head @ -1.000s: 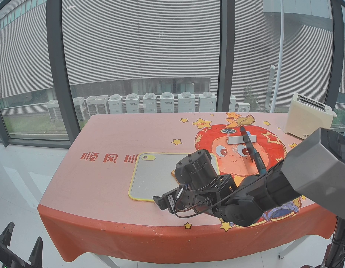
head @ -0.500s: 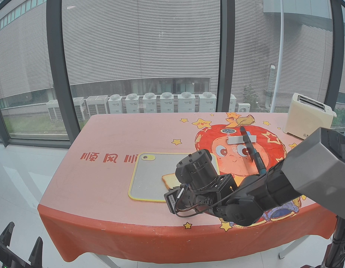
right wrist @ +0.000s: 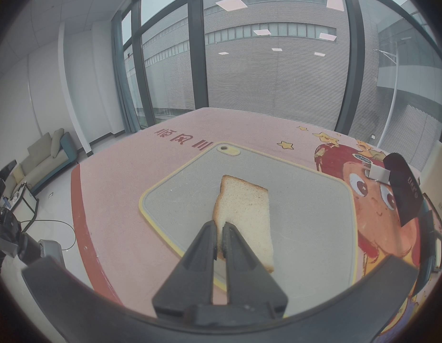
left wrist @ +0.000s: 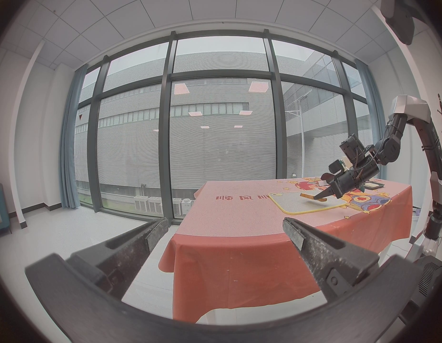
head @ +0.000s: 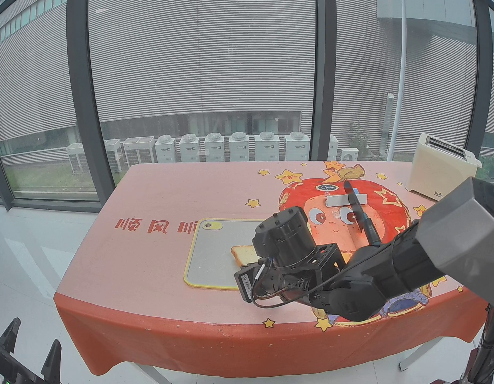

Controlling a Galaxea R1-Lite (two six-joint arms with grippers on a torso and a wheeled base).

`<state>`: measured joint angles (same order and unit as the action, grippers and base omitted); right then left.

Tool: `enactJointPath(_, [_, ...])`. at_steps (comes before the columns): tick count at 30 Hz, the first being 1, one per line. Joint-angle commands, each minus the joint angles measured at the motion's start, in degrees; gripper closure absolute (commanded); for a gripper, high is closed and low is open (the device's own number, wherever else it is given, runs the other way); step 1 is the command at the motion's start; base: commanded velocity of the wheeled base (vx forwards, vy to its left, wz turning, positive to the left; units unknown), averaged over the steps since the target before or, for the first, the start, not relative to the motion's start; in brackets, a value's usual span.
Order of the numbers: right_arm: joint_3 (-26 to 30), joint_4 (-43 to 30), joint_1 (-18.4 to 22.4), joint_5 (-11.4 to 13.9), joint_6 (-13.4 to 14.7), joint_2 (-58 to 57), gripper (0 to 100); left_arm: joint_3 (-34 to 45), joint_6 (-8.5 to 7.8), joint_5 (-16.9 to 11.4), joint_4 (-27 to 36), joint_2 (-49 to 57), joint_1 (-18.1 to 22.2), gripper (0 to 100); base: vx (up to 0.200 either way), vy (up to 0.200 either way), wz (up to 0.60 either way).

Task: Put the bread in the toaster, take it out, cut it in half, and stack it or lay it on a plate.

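Note:
A slice of bread is over the near-right part of the grey, yellow-rimmed cutting board. My right gripper is shut on the slice's near edge, low over the board. From the left wrist view the bread looks slightly tilted off the board, with the right gripper at its end. A black-handled knife lies to the right of the board. The cream toaster stands at the far right. My left gripper hangs open, low and left of the table.
The table carries an orange cloth with a cartoon print; its front edge runs just below the board. Windows stand behind the far edge. The table's left and back parts are bare cloth.
The right wrist has rolled and the arm has risen slightly. More of the bread now shows on the board. The left arm has not moved.

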<state>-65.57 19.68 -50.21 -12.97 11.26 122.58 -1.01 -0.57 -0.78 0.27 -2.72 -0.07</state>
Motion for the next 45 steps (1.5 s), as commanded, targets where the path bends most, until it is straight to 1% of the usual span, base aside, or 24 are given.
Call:
enactJointPath(1, [0.62, 0.1, 0.29, -0.12, -0.28, -2.78, 100, 1.01, -0.04, -0.01, 0.0, -0.09, -0.01, 0, 0.0, 0.0, 0.0])
enactJointPath(13, [2.56, -0.16, 0.03, -0.21, -0.54, -6.82, 100, 1.01, -0.04, -0.01, 0.0, -0.09, -0.01, 0, 0.0, 0.0, 0.0])
enactJointPath(18, [4.31, -0.16, 0.12, -0.83, -0.63, -10.87, 100, 1.01, -0.04, 0.08, -0.09, -0.09, -0.01, 0, 0.0, 0.0, 0.0])
enactJointPath(22, [5.28, -1.66, 0.55, -0.83, -0.63, -12.98, 100, 1.01, -0.04, 0.08, 0.0, -0.09, -0.01, 0, 0.0, 0.0, 0.0])
enactJointPath(25, [5.28, -2.8, 0.55, -0.83, -0.54, -13.42, 100, 1.01, -0.04, 0.08, 0.0, -0.09, -0.01, 0, 0.0, 0.0, 0.0])
enactJointPath(32, [5.28, -2.8, 0.55, -0.83, -0.54, -13.33, 100, 1.01, -0.04, 0.08, 0.0, -0.09, -0.01, 0, 0.0, 0.0, 0.0])
enactJointPath(41, [5.28, -2.89, 0.82, -1.27, -0.45, -14.3, 100, 1.01, -0.04, 0.16, 0.0, -0.09, -0.01, 0, 0.0, 0.0, 0.0])
enactJointPath(45, [5.81, -2.89, 1.26, -1.88, -0.54, -14.73, 100, 1.01, -0.04, 0.16, 0.0, -0.09, -0.01, 0, 0.0, 0.0, 0.0])
